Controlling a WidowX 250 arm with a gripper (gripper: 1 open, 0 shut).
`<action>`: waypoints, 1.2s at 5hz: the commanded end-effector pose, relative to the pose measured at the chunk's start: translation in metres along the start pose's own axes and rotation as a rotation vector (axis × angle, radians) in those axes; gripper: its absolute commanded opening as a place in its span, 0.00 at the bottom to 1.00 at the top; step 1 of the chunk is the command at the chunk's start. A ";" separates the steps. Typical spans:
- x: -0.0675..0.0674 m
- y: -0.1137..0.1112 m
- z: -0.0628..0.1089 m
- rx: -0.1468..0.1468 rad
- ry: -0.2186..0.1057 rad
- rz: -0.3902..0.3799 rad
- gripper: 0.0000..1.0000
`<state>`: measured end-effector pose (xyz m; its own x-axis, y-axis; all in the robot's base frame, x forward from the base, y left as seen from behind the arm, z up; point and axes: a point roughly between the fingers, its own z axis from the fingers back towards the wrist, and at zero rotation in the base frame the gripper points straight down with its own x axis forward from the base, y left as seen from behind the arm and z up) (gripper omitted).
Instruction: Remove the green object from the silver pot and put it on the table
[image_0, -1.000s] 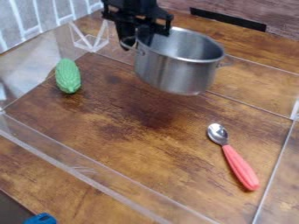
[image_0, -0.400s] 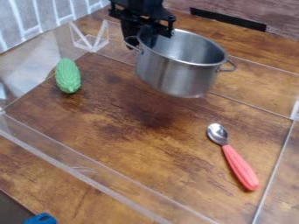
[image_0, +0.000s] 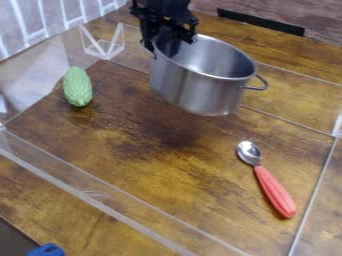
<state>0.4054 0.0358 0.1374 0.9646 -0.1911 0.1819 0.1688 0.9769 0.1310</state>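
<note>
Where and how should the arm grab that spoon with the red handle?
Probably best gripped around the middle of the red handle of the spoon, coming from above with the fingers on its two long sides. It lies flat on the table, and the handle is long, straight and narrow, while the bowl is rounded.

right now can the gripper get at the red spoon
Probably not directly: the gripper looks caught up with the pot at its rim. Otherwise the way seems free, with bare table around the spoon.
</note>
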 end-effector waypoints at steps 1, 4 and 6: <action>0.010 -0.007 0.036 0.050 -0.092 -0.001 0.00; -0.019 0.025 0.014 0.073 -0.092 -0.059 0.00; -0.041 0.069 -0.028 0.051 -0.086 0.041 0.00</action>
<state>0.3827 0.1088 0.0921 0.9613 -0.1679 0.2184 0.1372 0.9793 0.1488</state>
